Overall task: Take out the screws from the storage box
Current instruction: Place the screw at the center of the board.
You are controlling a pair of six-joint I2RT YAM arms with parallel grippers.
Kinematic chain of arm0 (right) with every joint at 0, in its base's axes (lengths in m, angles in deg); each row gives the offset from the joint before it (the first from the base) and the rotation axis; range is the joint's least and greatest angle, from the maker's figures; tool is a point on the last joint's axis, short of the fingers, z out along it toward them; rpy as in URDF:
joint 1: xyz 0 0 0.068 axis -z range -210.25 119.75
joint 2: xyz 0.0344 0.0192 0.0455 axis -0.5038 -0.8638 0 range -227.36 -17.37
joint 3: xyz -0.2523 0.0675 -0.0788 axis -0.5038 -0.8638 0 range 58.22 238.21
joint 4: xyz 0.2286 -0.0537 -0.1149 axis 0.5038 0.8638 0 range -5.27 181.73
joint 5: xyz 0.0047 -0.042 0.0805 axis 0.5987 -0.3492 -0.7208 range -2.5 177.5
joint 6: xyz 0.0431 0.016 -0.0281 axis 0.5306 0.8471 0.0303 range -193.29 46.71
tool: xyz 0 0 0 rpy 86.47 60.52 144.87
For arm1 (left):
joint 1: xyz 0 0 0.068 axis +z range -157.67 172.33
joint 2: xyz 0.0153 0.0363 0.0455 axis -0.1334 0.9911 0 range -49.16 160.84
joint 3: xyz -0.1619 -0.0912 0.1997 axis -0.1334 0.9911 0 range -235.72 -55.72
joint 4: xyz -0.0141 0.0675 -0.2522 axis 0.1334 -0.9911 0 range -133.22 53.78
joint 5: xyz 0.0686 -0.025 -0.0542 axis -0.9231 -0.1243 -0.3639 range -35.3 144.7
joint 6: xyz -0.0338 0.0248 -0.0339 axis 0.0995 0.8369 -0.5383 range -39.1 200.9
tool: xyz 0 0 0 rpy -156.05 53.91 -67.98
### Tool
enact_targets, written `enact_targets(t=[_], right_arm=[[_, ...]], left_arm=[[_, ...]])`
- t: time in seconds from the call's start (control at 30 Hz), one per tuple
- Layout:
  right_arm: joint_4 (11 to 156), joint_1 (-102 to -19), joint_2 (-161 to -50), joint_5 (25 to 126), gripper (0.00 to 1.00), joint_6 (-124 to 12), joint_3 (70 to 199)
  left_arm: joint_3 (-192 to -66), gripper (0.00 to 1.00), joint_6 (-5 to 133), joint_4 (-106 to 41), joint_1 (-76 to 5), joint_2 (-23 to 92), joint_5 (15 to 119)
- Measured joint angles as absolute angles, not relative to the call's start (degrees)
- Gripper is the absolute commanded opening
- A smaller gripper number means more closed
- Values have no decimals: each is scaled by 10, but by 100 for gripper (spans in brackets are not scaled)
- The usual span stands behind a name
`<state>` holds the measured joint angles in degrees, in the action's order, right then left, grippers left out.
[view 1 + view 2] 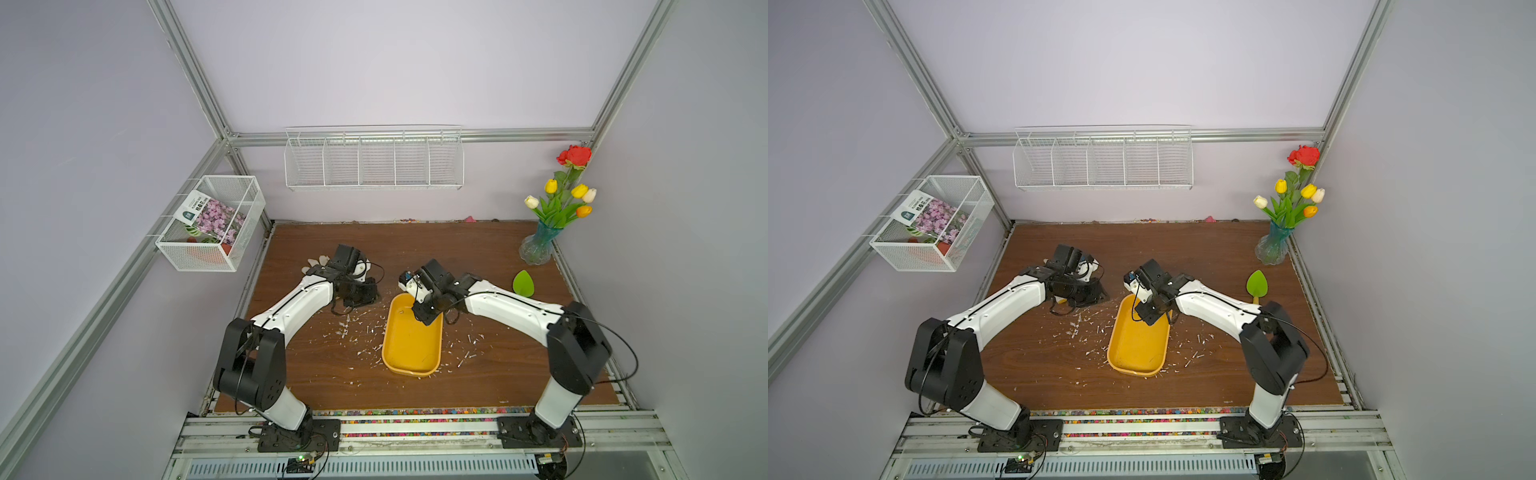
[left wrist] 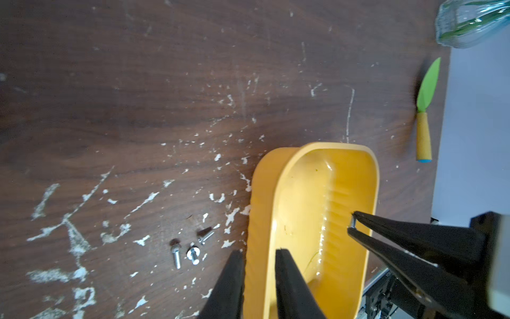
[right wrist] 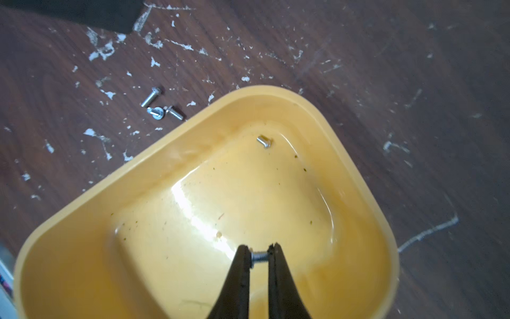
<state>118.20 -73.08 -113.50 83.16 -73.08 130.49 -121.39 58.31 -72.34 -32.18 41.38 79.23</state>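
Screw grip looks solid. The right gripper (image 3: 259,252) is closed down on one held screw (image 3: 259,256), clamped end to end, so its long axis runs straight across from pad to pad. It's all hung low over the far end of the storage box (image 3: 116,187).

Clock bearings are read in a top view, with 12 o'clock taken as the back wall. One loose screw (image 3: 264,142) is lying on its side on the box floor, at about 9 to 10 o'clock from those fingertips and near the far corner.

Past the box wall on much the same bearing, three screws (image 3: 161,106) are already laid on the table (image 3: 414,82), just beside the box. So the carry is judged to be a short hop over that wall.

Furthest out, at roughly 10 o'clock, the left gripper (image 2: 259,250) is set part open with nothing seen between its fingers; the box only shows behind the gap. The right arm is reckoned the nearer one for the loose screw too.
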Motion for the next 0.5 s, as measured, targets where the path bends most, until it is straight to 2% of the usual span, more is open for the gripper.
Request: enact_targets(t=[0.27, 0.5], right_arm=[[1213, -700, -944, 865, 0, -651, 1195], [1239, -650, -942, 873, 0, -589, 1114]], left_arm=[[-1246, 26, 616, -719, -409, 428, 800], [-1280, 26, 649, -733, -453, 468, 744]])
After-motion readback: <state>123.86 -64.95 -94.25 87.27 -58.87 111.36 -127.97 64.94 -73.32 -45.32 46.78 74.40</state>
